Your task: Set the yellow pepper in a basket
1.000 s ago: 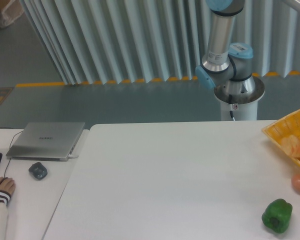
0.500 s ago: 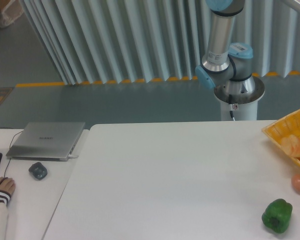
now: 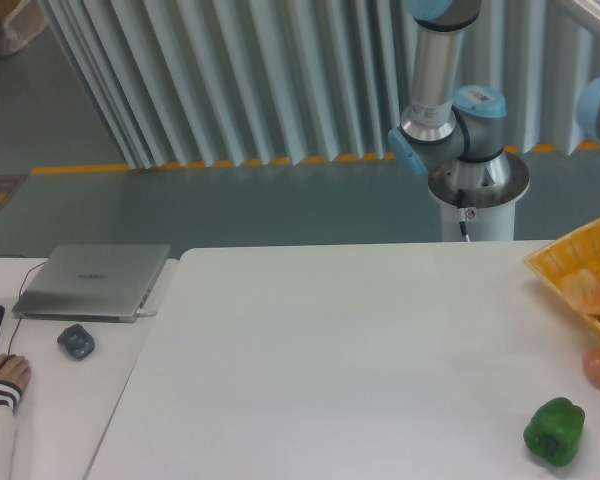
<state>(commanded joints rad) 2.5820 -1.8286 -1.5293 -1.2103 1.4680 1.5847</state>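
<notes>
Yellow pepper not visible from my camera. Shallow yellow-orange slatted plastic basket (image 3: 565, 262) at far right edge. Gripper out of frame, state unknown; progress unconfirmed.
</notes>
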